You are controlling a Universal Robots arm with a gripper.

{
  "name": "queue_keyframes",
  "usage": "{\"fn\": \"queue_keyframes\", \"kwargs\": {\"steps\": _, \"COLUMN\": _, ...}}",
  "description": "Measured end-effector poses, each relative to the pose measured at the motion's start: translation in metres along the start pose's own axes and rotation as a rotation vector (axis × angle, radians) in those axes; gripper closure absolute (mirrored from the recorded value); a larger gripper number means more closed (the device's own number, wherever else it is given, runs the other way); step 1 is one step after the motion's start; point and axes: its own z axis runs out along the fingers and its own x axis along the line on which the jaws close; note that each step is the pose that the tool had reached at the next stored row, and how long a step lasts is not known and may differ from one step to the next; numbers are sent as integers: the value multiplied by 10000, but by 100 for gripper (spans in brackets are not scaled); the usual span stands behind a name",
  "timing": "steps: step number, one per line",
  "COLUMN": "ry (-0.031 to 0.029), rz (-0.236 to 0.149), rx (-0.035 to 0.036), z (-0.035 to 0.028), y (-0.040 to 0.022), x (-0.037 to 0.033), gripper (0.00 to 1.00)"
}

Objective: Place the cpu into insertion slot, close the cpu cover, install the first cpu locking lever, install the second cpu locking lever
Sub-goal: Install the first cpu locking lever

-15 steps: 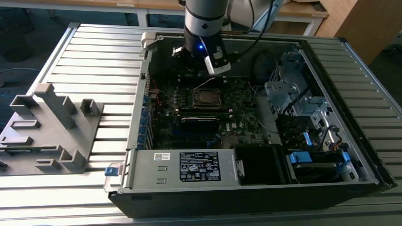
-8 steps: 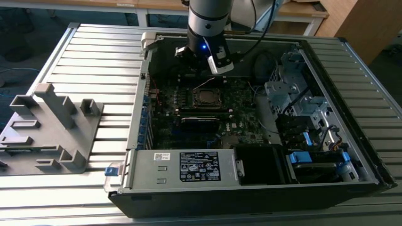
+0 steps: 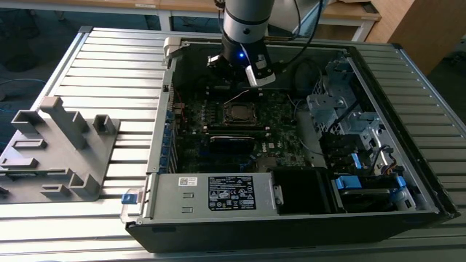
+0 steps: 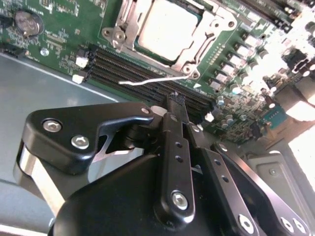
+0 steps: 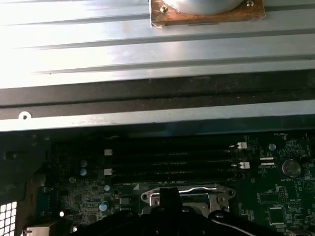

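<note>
The cpu (image 4: 167, 24) lies flat in the insertion slot (image 3: 224, 121) in the middle of the motherboard, its pale metal top showing. The cpu cover (image 4: 205, 35), a silvery frame, is down around it. A thin wire locking lever (image 4: 147, 81) sticks out free beside the socket, over the memory slots. My gripper (image 4: 175, 100) hangs just above the board with its black fingers shut together and nothing between them, its tip close to that lever's end. In the exterior view the gripper (image 3: 244, 90) is just behind the socket, and in the first wrist view the socket frame (image 5: 216, 192) lies by the fingertip.
The open computer case (image 3: 163, 164) lies on a slatted metal table. A silver power supply (image 3: 211, 194) fills its front; a drive cage (image 3: 342, 114) and cables stand on the exterior view's right. Memory slots (image 4: 123, 66) run beside the socket. A grey fixture (image 3: 58, 147) sits outside on the left.
</note>
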Motion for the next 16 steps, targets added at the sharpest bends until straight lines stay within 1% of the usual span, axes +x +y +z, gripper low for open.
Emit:
{"fn": "queue_keyframes", "kwargs": {"steps": 1, "ry": -2, "rz": -1, "rx": 15, "z": 1, "y": 2, "x": -6, "gripper": 89}}
{"fn": "queue_keyframes", "kwargs": {"steps": 6, "ry": -3, "rz": 1, "rx": 16, "z": 9, "y": 2, "x": -8, "gripper": 89}}
{"fn": "queue_keyframes", "kwargs": {"steps": 11, "ry": -10, "rz": -2, "rx": 18, "z": 66, "y": -8, "x": -13, "gripper": 89}}
{"fn": "queue_keyframes", "kwargs": {"steps": 13, "ry": -21, "rz": -3, "rx": 51, "z": 86, "y": -3, "x": -13, "gripper": 89}}
{"fn": "queue_keyframes", "kwargs": {"steps": 16, "ry": -25, "rz": -3, "rx": 55, "z": 109, "y": 2, "x": -14, "gripper": 89}}
